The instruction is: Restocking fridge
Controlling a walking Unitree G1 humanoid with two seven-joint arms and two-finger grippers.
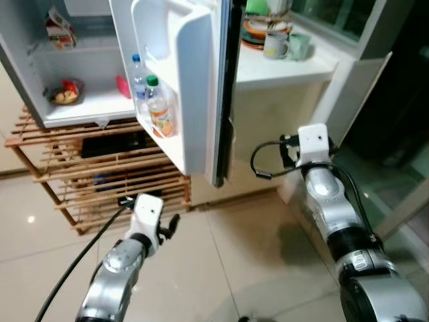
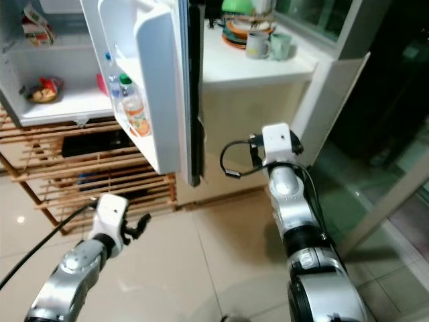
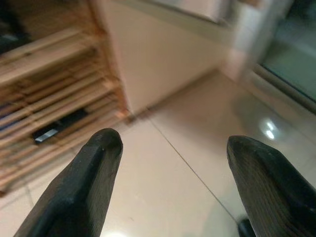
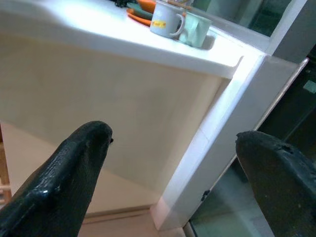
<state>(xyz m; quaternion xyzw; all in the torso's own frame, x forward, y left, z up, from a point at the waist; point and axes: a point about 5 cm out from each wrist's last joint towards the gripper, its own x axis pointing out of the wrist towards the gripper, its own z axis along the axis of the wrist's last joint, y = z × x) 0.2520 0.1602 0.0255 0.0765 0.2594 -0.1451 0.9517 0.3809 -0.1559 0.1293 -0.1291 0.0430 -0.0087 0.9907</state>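
The fridge [image 1: 80,100] stands with its door [image 1: 194,87] swung wide toward the robot; the door rack already carries 2 bottles [image 1: 157,107], an orange-labelled one with a green cap and a clear one with a blue cap behind it; inside, the lower shelf holds a small bowl of food [image 1: 65,94] and something red [image 1: 123,87], and a carton [image 1: 59,28] sits on the shelf above; so some stock looks to be in place. The left pincer [image 3: 170,177] hangs low over the tiled floor [image 1: 201,268] near the wooden rack [image 1: 67,181], its 2 fingers spread with nothing between them; the right pincer [image 4: 182,177] is raised toward the white counter [image 1: 281,67], also spread and empty. On that counter stand 2 mugs [image 4: 180,24] beside stacked plates [image 1: 258,33]. Neither arm carries an item, so I judge the robot to be done loading, and the door is left to close.
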